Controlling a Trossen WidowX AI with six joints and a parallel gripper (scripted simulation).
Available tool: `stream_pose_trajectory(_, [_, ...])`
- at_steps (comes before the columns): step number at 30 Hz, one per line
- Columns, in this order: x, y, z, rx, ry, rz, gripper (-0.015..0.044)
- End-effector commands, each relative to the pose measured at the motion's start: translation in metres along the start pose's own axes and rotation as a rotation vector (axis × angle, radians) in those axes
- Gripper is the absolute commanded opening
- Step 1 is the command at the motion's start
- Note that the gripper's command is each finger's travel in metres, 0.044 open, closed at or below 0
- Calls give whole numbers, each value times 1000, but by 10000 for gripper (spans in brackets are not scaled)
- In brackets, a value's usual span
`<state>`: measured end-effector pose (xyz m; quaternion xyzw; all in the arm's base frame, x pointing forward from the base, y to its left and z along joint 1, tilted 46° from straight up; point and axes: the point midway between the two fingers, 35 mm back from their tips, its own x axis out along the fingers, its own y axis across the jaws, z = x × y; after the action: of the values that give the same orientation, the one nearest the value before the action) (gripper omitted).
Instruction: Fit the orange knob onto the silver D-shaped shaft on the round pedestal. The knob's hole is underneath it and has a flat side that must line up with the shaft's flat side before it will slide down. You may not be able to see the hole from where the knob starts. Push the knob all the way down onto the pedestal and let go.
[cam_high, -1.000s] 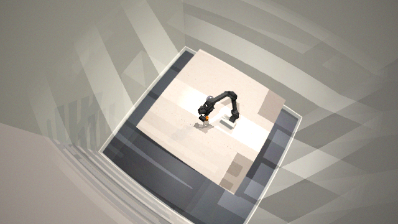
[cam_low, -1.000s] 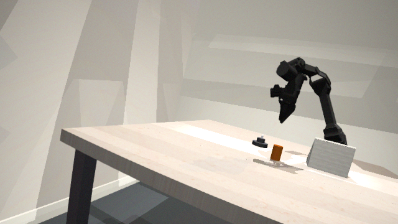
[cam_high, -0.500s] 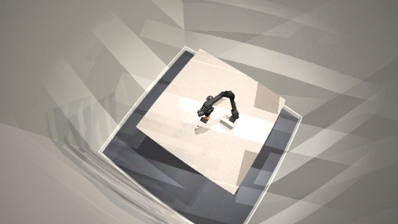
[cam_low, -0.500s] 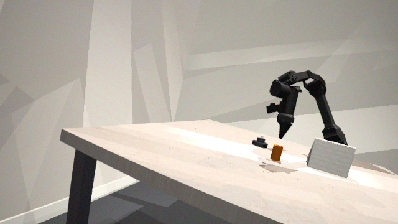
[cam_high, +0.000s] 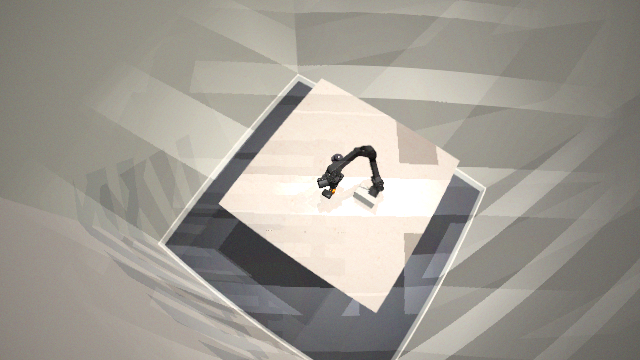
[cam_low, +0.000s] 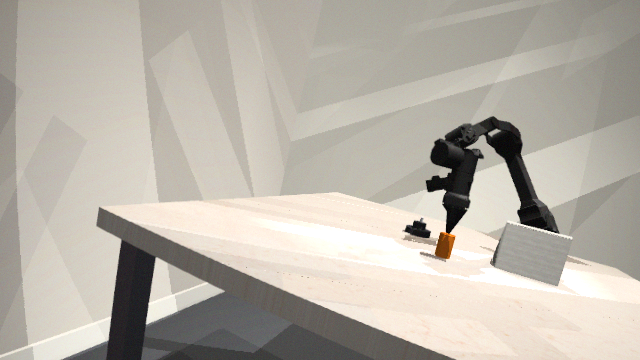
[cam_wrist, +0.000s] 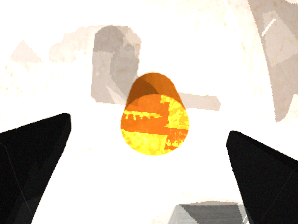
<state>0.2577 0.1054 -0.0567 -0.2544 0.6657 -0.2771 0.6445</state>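
The orange knob (cam_high: 333, 191) (cam_low: 445, 246) (cam_wrist: 155, 125) stands upright on the table. My gripper (cam_low: 450, 232) (cam_wrist: 152, 131) is open and empty, pointing down just above the knob. In the wrist view the knob's round top lies between the two spread fingertips, about midway. The knob's underside and hole are hidden. The dark round pedestal (cam_low: 418, 230) stands on the table beyond the knob, with the small silver shaft (cam_low: 421, 220) upright on it. In the top view the pedestal (cam_high: 337, 157) is partly beside the arm. The shaft's flat side cannot be made out.
A light grey block (cam_high: 364, 196) (cam_low: 532, 254) stands by the arm's base, to the right of the knob. The table (cam_high: 300, 240) (cam_low: 250, 260) has its edges well away from the knob and pedestal. The arm (cam_high: 367, 151) (cam_low: 522, 175) arches above the table.
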Motion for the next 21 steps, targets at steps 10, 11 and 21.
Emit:
stream_pose_trajectory(10, [22, -1, 0, -9, 0, -8, 440])
stream_pose_trajectory(11, [24, -1, 0, -9, 0, -8, 440])
stream_pose_trajectory(21, [40, -2, -1, -9, 0, -9, 440])
